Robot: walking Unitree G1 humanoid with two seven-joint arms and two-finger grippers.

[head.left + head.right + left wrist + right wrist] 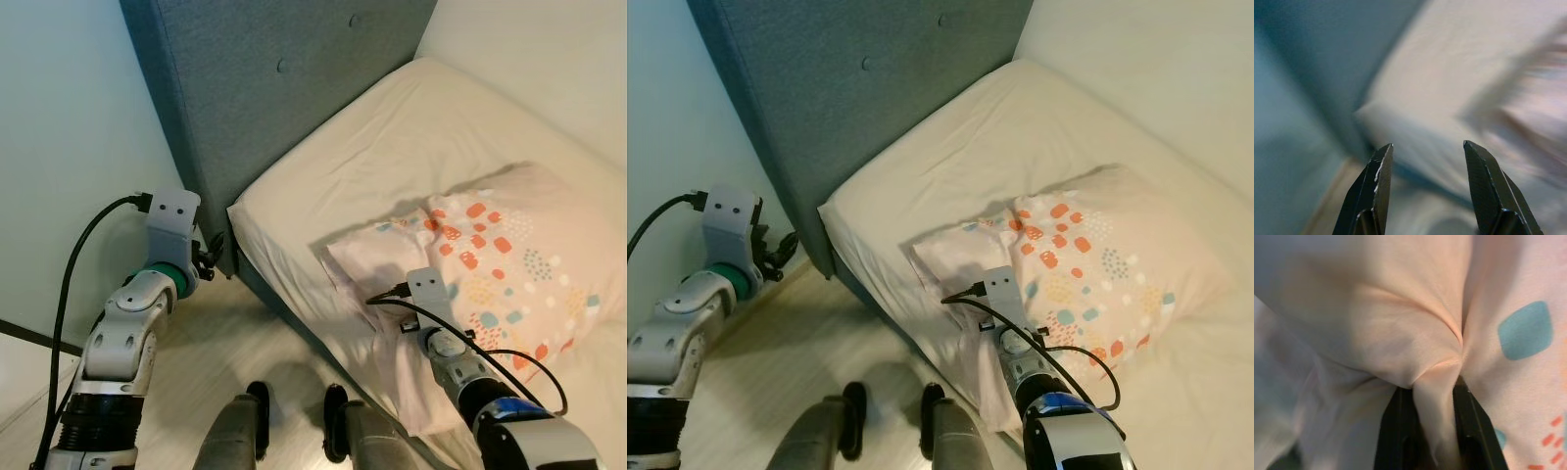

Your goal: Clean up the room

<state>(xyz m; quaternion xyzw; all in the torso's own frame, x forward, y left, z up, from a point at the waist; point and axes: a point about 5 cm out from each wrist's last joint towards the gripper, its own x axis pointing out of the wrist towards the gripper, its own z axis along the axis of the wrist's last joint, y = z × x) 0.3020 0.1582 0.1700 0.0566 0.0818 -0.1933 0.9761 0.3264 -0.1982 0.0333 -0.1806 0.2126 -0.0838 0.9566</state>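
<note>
A pale pink pillow (500, 255) with orange, teal and dotted patches lies across the cream mattress (392, 137), its near corner hanging toward the bed's edge. My right gripper (1432, 399) is shut on a bunched fold of the pillow's cover, fabric pinched between the two black fingers (1396, 431). The right arm (451, 348) reaches in over the bed's near side. My left gripper (1425, 152) is open with nothing between its fingers. It is held high beside the corner of the bed, by the headboard (265, 88), apart from the pillow.
A grey-blue tufted headboard stands behind the mattress, with a pale wall (69, 147) to its left. Light wooden floor (225, 343) runs along the bed's near side, where my feet (294, 421) stand. A black cable (73, 284) loops off the left arm.
</note>
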